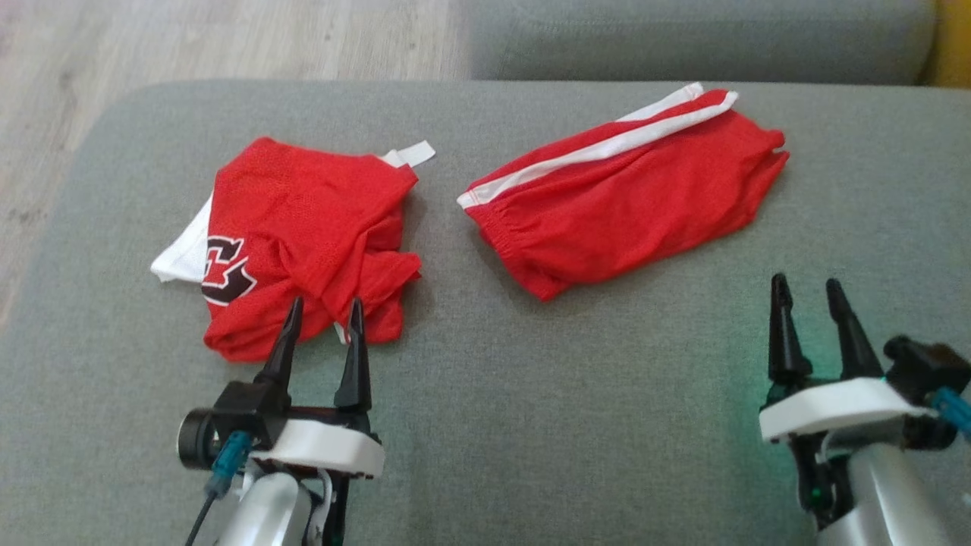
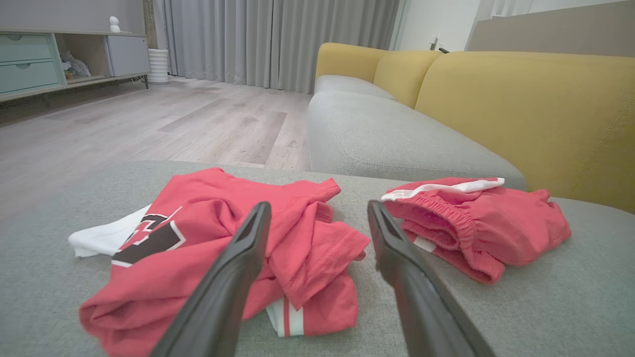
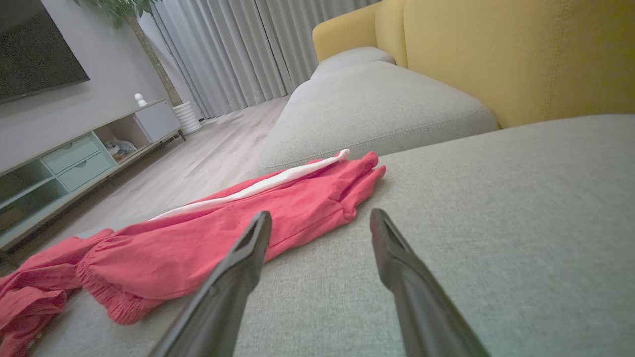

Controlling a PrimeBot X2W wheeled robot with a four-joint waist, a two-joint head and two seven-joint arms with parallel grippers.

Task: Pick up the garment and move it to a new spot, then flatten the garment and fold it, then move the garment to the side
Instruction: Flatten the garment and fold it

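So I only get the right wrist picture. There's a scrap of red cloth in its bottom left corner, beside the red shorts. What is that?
Observer: It looks like a second garment: a crumpled red jersey with a black-and-white letter, lying apart from the shorts.
Operator: Is anything reaching for it?
Observer: Yes, the left gripper, with its tips at the jersey's near edge.
Operator: Holding it?
Observer: No, its jaws stand apart with nothing pinched between them.

Left tool low, fingers spread wide, right tool likewise agape, both empty
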